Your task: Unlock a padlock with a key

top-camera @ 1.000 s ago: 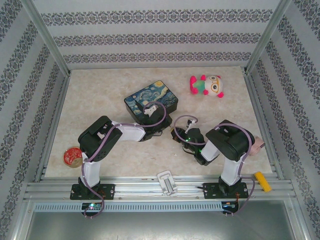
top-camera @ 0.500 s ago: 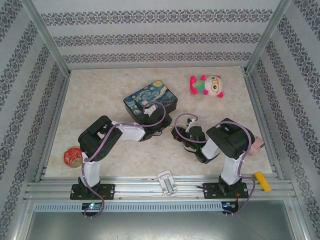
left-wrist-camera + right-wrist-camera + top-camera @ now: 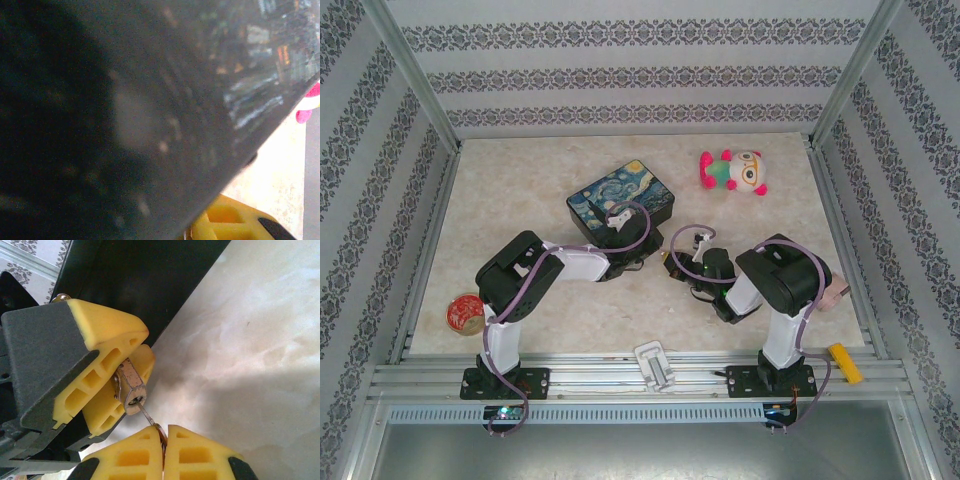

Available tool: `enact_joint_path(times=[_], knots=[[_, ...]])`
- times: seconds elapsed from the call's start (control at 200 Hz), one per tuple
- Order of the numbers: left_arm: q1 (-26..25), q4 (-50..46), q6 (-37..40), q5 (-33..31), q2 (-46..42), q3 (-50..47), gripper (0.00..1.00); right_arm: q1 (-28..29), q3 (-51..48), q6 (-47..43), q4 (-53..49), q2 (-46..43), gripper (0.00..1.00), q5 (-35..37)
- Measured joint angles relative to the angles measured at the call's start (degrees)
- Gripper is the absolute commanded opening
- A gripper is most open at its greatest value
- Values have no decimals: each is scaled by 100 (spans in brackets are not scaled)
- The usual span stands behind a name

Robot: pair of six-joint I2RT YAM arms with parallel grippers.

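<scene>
The small brass padlock (image 3: 131, 387) is clamped between my left gripper's (image 3: 125, 377) yellow fingers (image 3: 107, 342), keyhole end facing my right gripper. The slim key (image 3: 149, 416) has its tip in the keyhole and its head pinched in my right gripper (image 3: 164, 437), which is shut on it. In the top view the two grippers meet just in front of the painted tin (image 3: 622, 200), left gripper (image 3: 650, 261) and right gripper (image 3: 673, 268) tip to tip. In the left wrist view the tin's dark side (image 3: 125, 115) is pressed close, with one yellow finger (image 3: 227, 222) at the bottom.
A pink and white plush toy (image 3: 734, 170) lies at the back right. A red round tin (image 3: 465, 313) sits by the left rail. A white part (image 3: 655, 365) and a yellow tool (image 3: 845, 362) rest on the front rail.
My right wrist has edged slightly forward and right. The left arm holds still.
</scene>
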Motion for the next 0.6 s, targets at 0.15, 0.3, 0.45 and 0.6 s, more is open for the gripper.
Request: enact_joint_path(times=[0.15, 0.3, 0.45, 0.6], knots=[[11, 9, -13, 28, -15, -13, 3, 0, 2, -46, 0, 0, 0, 0], [31, 103, -46, 59, -31, -61, 3, -9, 2, -90, -37, -61, 0, 0], [35, 197, -103, 85, -52, -107, 3, -98, 0, -173, -94, -157, 0, -103], [42, 256, -136, 125, -79, -155, 3, -144, 2, -262, -90, -168, 0, -258]])
